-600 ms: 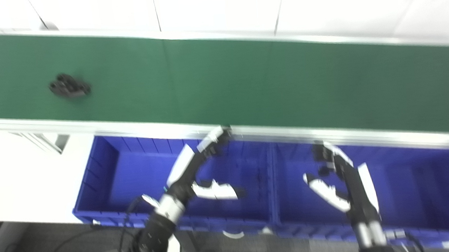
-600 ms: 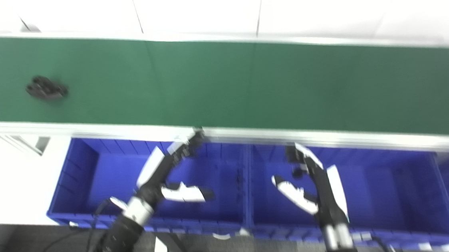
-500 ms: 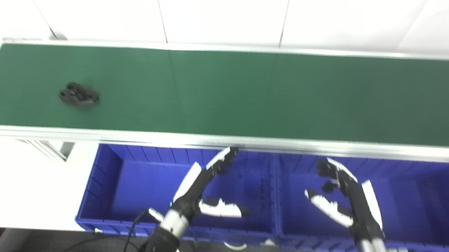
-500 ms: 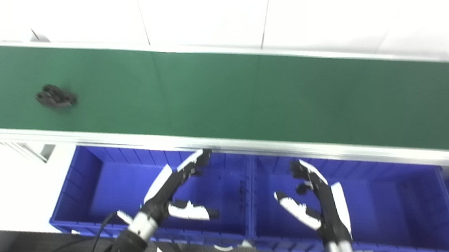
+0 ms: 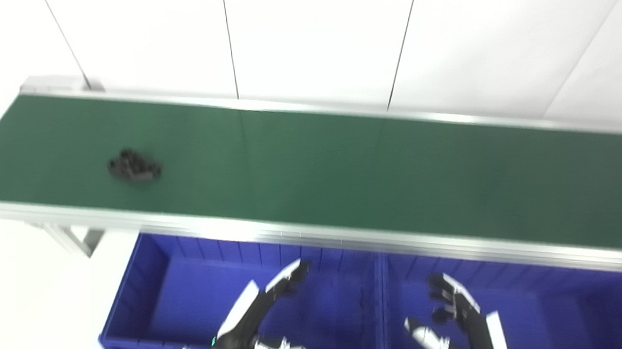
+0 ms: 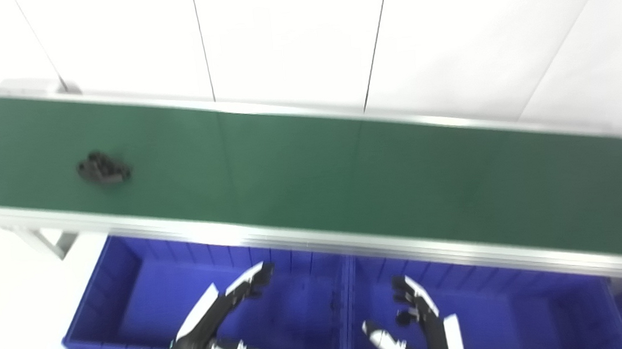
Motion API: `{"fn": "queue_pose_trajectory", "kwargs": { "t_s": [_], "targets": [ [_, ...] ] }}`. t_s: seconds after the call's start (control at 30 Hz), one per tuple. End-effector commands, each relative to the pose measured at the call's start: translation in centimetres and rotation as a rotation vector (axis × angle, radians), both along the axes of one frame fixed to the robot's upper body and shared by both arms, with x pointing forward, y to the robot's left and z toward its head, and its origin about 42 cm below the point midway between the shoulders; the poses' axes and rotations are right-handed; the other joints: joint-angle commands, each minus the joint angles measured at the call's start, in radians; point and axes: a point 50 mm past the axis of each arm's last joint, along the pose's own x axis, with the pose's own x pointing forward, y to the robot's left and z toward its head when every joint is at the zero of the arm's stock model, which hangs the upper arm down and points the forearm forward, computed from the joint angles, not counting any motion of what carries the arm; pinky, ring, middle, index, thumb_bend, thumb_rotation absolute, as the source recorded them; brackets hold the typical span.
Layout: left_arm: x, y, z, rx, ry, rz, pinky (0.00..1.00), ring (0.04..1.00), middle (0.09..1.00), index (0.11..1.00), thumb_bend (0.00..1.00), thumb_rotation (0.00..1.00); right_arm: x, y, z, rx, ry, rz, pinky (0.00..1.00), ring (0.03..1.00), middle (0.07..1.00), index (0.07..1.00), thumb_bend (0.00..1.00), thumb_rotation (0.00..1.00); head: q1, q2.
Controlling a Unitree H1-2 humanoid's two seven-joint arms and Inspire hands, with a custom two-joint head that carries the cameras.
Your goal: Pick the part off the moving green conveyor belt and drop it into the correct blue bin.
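Near the belt's (image 5: 344,177) left end, toward its near edge: the black part (image 5: 134,167), lying free. Below, over 2 blue bins (image 5: 186,284): left hand (image 5: 256,323) and right hand (image 5: 461,318), fingers apart, holding nothing, well apart from it.

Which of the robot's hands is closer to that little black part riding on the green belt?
The left. The left hand is open over the left blue bin, below and right of the black part. The right hand, also open, is over the neighbouring bin, much farther right.
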Motion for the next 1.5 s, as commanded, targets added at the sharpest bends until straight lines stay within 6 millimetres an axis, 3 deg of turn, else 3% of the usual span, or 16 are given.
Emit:
{"fn": "queue_pose_trajectory", "kwargs": {
  "t_s": [0.0,0.13,0.33,0.5,0.83,1.07,1.47],
  "targets": [
    [0.8,-0.1,1.3,-0.037,-0.081,0.008,0.82,0.888,0.922,0.925,0.72,0.3,0.1,-0.4,0.8,0.008,-0.079,-0.004,0.66,0.794,0.829,0.829,0.58,0.37,-0.003,0.002],
    [0.8,-0.1,1.2,-0.019,-0.095,0.013,0.82,0.887,0.921,0.925,0.72,0.34,0.0,-0.5,0.8,0.015,-0.079,-0.009,0.68,0.809,0.843,0.837,0.59,0.35,-0.005,-0.009],
    [0.8,-0.4,1.1,-0.027,-0.095,0.026,0.81,0.893,0.924,0.92,0.73,0.31,0.2,-0.7,0.6,0.006,-0.08,-0.013,0.7,0.818,0.844,0.838,0.6,0.33,0.006,-0.015],
    [0.7,-0.8,1.3,-0.044,-0.101,0.039,0.82,0.88,0.916,0.92,0.73,0.28,0.2,-1.0,0.4,-0.012,-0.083,-0.016,0.71,0.83,0.856,0.852,0.62,0.39,0.018,-0.012],
    [1.3,-4.1,1.8,-0.077,-0.095,0.058,0.84,0.89,0.919,0.925,0.73,0.32,-0.1,-2.4,0.5,-0.021,-0.08,-0.041,0.74,0.838,0.861,0.855,0.62,0.42,0.083,-0.001],
    [1.5,-6.3,0.6,-0.061,-0.069,0.099,0.83,0.879,0.903,0.906,0.69,0.26,-0.1,-3.5,0.3,-0.054,-0.077,-0.06,0.73,0.816,0.842,0.844,0.59,0.41,0.219,-0.016],
    [1.5,-8.0,-1.0,-0.042,-0.065,0.133,0.78,0.845,0.877,0.882,0.64,0.21,0.3,-4.7,-0.6,0.063,-0.02,-0.052,0.86,0.919,0.924,0.926,0.43,0.27,0.411,-0.089]
  ]
}}
